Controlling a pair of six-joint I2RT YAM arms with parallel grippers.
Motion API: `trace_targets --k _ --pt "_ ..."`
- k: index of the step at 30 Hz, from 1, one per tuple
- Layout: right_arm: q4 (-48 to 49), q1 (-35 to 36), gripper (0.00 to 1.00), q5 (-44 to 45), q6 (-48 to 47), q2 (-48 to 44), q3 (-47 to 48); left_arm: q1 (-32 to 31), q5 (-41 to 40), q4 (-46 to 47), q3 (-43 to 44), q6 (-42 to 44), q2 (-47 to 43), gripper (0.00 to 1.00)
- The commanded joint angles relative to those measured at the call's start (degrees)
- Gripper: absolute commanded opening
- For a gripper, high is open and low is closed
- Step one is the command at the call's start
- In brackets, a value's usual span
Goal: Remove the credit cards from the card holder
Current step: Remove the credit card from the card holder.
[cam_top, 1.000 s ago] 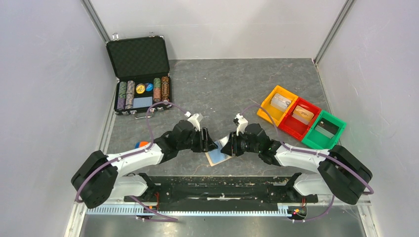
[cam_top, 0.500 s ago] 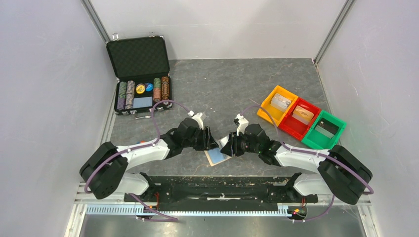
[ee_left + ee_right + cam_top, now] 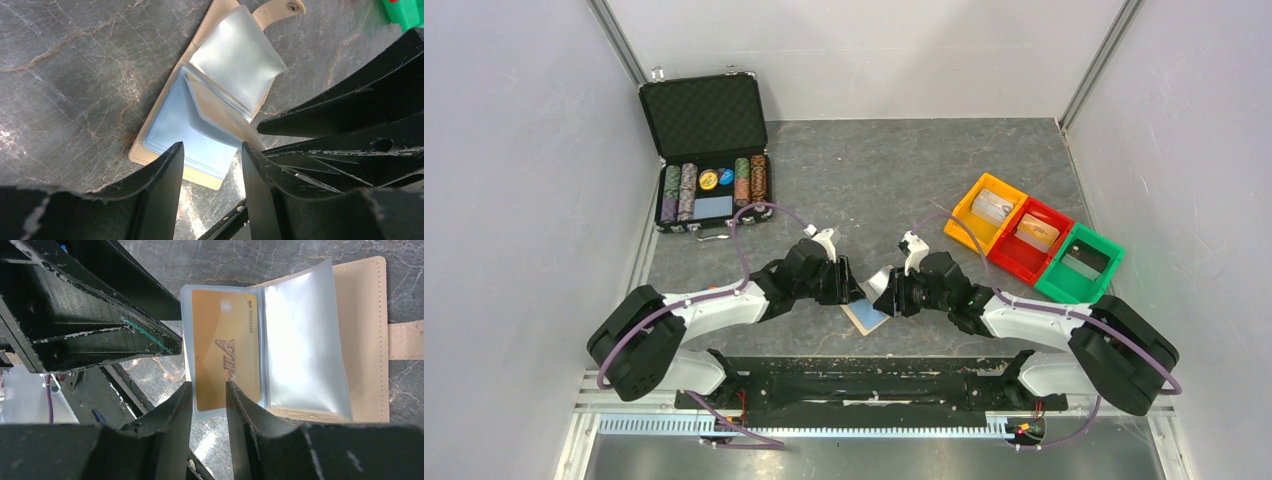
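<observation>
Between the two arm bases, near the front edge of the table (image 3: 904,170), we find the card holder (image 3: 865,317) lying open and flat with its light blue lining up. Both wrists lean in low over it, one from each side.

Our left gripper (image 3: 211,147) has its fingers spread, and the near corner of the blue face shows in the gap between them. We cannot tell whether either fingertip touches the leather. From this wrist we make out a tan tab (image 3: 278,8) with a snap at the far edge and a clear sleeve (image 3: 237,60) folded back toward it. A second sleeve (image 3: 220,107) is half raised, with tan showing through it.

Our right gripper (image 3: 208,386) holds its fingers slightly parted, a narrow gap with nothing pinched that we can see. Just past the tips sits a credit card (image 3: 227,350) — gold-orange, printed "VIP" — tucked inside a clear pocket at the holder's edge. We cannot tell whether the fingertips touch that pocket.

Far off at the left rear stands an open chip case (image 3: 707,150) with poker chips (image 3: 714,182) in rows. At the right, well apart from the holder, an orange bin (image 3: 990,210), a red bin (image 3: 1034,237) and a green bin (image 3: 1079,262) sit side by side — each with something flat inside.
</observation>
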Motion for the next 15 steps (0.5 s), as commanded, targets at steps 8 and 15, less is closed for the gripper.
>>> trace_targets --k 8,15 --pt "0.3 0.1 0.38 1.3 -1.3 -1.5 0.1 0.0 -3.3 -1.6 0.0 0.5 -1.2 0.53" --pt "-1.7 0.2 0.39 2.4 -2.4 -1.6 1.7 0.0 -5.4 -5.3 -0.2 -0.6 -3.4 0.52"
